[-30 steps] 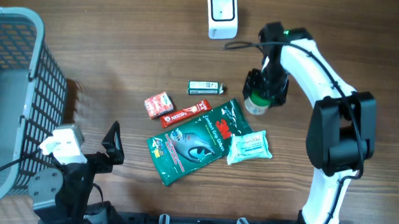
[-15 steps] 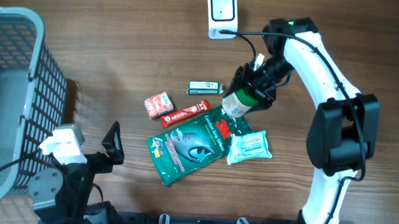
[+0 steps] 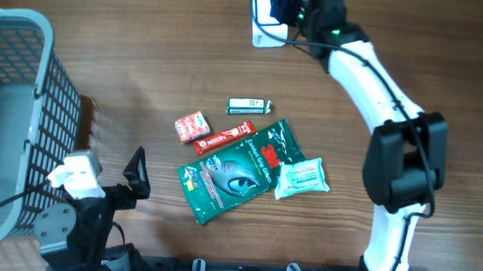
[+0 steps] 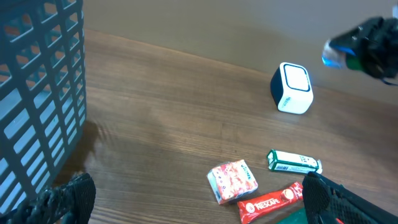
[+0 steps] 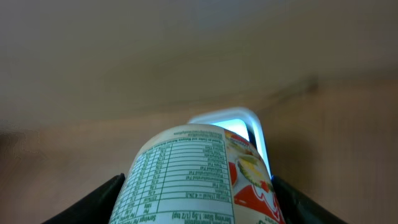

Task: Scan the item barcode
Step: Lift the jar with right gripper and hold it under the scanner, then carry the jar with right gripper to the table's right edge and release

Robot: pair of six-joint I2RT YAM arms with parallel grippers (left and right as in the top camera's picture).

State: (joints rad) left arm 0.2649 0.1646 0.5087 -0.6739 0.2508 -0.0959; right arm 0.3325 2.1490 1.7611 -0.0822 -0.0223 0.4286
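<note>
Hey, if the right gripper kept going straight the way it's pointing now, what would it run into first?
Probably the white scanner. The right gripper holds a labelled container aimed at the scanner's lit face, so the container would touch first. How far apart they are is unclear.

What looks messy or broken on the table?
Nothing looks spilled or broken. The green pouch lies crooked, and the white packet overlaps its edge. The right gripper holds a bottle up to the scanner, which suits scanning.
</note>
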